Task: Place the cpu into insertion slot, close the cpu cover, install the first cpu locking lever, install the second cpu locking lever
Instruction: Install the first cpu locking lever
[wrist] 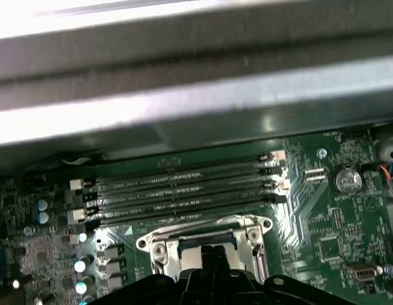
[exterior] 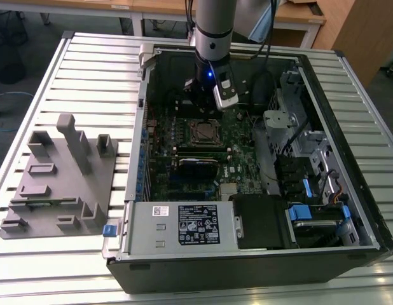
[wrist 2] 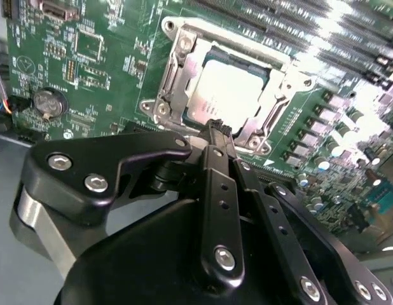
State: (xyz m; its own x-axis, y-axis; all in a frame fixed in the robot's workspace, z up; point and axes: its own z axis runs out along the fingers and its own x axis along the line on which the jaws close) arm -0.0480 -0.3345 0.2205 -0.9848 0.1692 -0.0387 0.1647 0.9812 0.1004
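In the second wrist view the cpu (wrist 2: 229, 95) lies flat in the slot (wrist 2: 212, 56), its silver top facing up, and the cover (wrist 2: 184, 67) is down around it — the chip shows through the cover's square window. The chip is square, so it has no long axis; its edges run parallel to the sides of the frame. The gripper (wrist 2: 217, 131) stands just beside the near edge of the cover. Its fingers (wrist 2: 215, 184) are drawn together to a narrow tip and hold nothing. Whether the tip touches the metal, I cannot tell.

In the exterior view the gripper (exterior: 199, 101) hangs inside the open case (exterior: 247, 267), just behind the cover (exterior: 203, 132) on the green board (exterior: 241, 143). A grey fixture (exterior: 56, 178) lies on the table (exterior: 31, 267), well apart on the exterior view's left.

In the first wrist view four long black memory slots (wrist: 184, 184) run beside the cover (wrist: 206, 236).
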